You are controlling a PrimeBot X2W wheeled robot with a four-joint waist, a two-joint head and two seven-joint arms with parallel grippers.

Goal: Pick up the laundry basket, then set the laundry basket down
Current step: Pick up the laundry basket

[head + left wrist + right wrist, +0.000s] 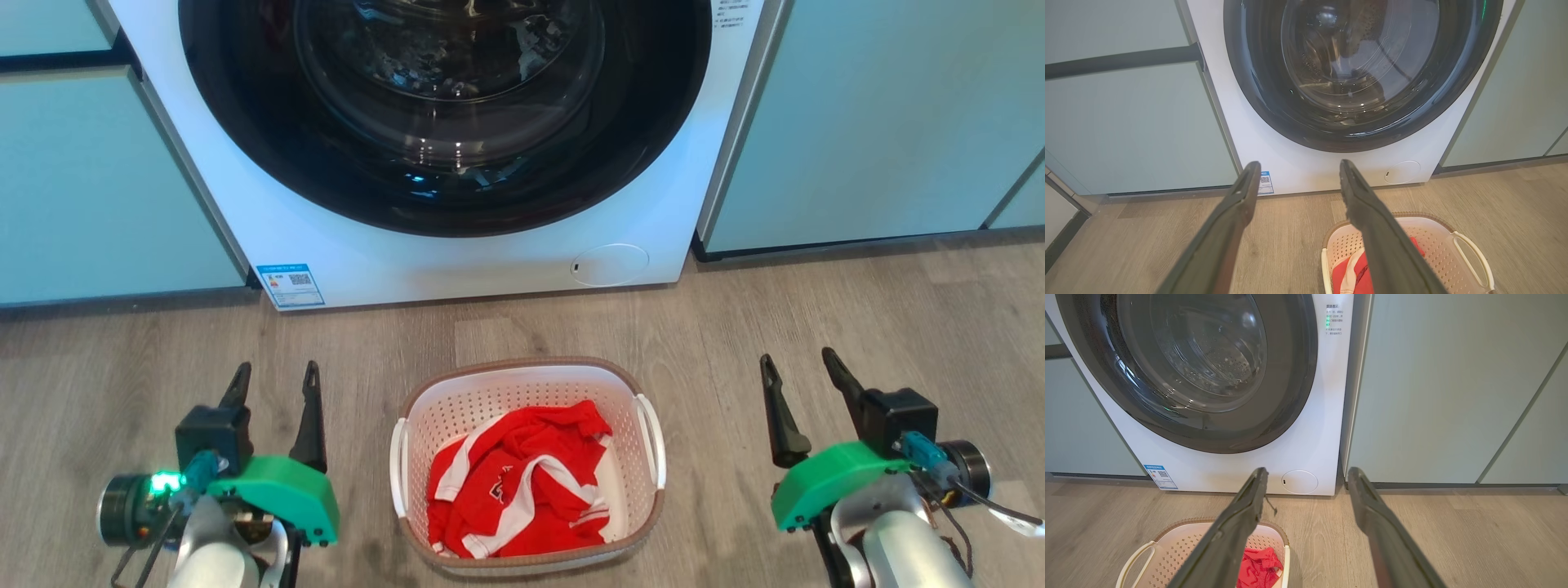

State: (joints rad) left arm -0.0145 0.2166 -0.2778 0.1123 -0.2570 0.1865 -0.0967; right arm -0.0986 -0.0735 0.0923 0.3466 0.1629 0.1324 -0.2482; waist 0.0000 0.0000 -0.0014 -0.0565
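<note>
The laundry basket [522,390] is sitting on the wooden floor [816,302], directly in front of the white washing machine [367,269] and between the two grippers. A red and white garment [522,482] is lying crumpled inside it. The left gripper [277,369] is hovering to the left of the basket, apart from its white side handle [398,465]. Its two dark fingers are standing spread apart with nothing between them. The right gripper [797,358] is hovering to the right of the basket, a little further away from it. Its fingers are also standing wide apart and holding nothing. Both pairs of fingers are pointing toward the washing machine. Pale green cabinets [857,122] are standing on both sides of the machine.
</note>
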